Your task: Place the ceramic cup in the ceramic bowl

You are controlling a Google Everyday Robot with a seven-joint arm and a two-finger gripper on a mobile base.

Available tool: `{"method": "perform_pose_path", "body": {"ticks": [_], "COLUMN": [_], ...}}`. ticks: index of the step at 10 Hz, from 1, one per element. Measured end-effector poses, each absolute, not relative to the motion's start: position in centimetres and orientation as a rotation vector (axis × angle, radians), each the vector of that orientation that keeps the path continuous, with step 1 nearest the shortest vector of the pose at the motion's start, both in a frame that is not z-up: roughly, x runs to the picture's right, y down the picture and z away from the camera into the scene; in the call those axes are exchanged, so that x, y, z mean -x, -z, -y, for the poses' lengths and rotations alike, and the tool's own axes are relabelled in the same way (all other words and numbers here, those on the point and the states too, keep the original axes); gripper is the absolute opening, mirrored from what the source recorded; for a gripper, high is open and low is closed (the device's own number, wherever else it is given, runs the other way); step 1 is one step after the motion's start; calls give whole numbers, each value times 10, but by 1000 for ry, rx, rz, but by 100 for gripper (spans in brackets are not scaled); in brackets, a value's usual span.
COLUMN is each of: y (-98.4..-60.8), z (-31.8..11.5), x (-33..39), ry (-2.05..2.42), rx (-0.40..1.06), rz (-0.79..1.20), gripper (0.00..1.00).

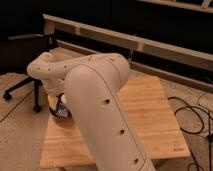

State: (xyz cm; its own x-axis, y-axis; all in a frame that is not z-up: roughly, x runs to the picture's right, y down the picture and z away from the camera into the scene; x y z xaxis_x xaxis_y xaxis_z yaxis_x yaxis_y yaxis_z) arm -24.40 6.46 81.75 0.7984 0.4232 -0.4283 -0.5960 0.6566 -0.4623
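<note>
My cream-coloured arm (95,100) fills the middle of the camera view and bends back to the left edge of the wooden table (150,115). The gripper (60,104) hangs under the wrist there, mostly hidden by the arm. Just below it a sliver of the ceramic bowl (61,113), dark with white speckles, shows on the table's left side. The gripper is right over or in the bowl. The ceramic cup is hidden.
A black office chair (27,60) stands on the floor left of the table. Black cables (192,117) lie on the floor to the right. A long light rail (150,46) runs along the back, in front of a dark wall.
</note>
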Motion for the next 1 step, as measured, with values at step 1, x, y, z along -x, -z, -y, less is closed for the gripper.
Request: {"method": "perform_pose_path", "body": {"ticks": [1], "y": [-817], "z": [-64], "x": [244], "ry": [-587], "rx": [626], "rz": [-296], "gripper": [80]}}
